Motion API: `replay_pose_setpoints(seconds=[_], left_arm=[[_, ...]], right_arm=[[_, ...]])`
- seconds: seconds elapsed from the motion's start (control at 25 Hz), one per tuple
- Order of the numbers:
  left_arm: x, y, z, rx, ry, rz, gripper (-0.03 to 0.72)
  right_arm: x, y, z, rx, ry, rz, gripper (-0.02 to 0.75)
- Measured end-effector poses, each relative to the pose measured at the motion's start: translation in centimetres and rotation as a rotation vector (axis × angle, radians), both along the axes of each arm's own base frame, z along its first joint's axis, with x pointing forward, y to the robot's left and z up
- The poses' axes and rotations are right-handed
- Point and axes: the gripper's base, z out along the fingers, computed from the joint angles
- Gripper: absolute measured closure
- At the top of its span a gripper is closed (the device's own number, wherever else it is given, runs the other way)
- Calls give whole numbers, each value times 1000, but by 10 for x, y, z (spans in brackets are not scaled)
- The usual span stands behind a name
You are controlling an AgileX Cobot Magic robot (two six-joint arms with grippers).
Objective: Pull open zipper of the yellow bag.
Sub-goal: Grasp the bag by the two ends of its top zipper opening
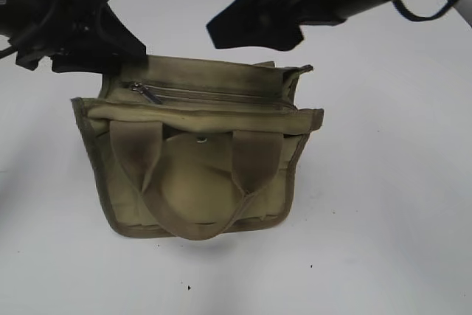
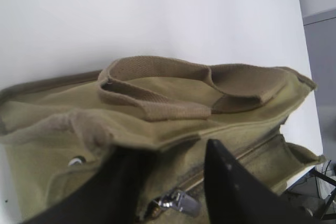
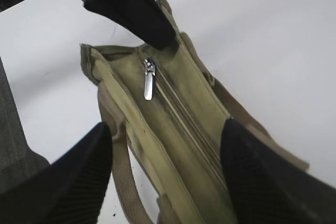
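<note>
The yellow bag [image 1: 199, 175] stands on the white table with one handle [image 1: 195, 223] drooping down its front. Its zipper [image 1: 221, 97] runs along the top and looks closed, with the silver pull tab [image 1: 147, 94] at the left end. My left gripper [image 1: 122, 53] hangs at the bag's top left corner. It is open, and the pull tab [image 2: 176, 203] lies between its fingers [image 2: 236, 187] without being pinched. My right gripper [image 1: 254, 35] hovers open over the bag's back edge. In the right wrist view this gripper [image 3: 168, 125] straddles the bag's top [image 3: 173, 145], with the pull tab [image 3: 148, 85] farther along.
White tabletop [image 1: 391, 204] surrounds the bag on all sides. A round metal snap [image 1: 201, 139] sits on the front panel between the handles. The table's edge and some cabling [image 2: 320, 182] show at the right of the left wrist view.
</note>
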Motion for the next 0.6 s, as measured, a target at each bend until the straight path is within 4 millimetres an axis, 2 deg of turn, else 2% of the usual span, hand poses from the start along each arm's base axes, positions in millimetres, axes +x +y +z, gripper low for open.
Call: replay_pose_setpoints(seconds=[0.16,0.28,0.44,0.6], left_arm=[[4,-3,-6,-5,1,-8,532],[3,-6,-7,-5,3,-23,655],[3,-7,-6,-10,9,-35,665],[3,-8,2,-19,6,-61,665]], right_arm=[[9,32,-6,-15,-53,59,237],[18,54,-11,-22,-57,101,248],[31,76,-18,-26,-58,130,286],[39,82,-34,-62,-32,145,297]])
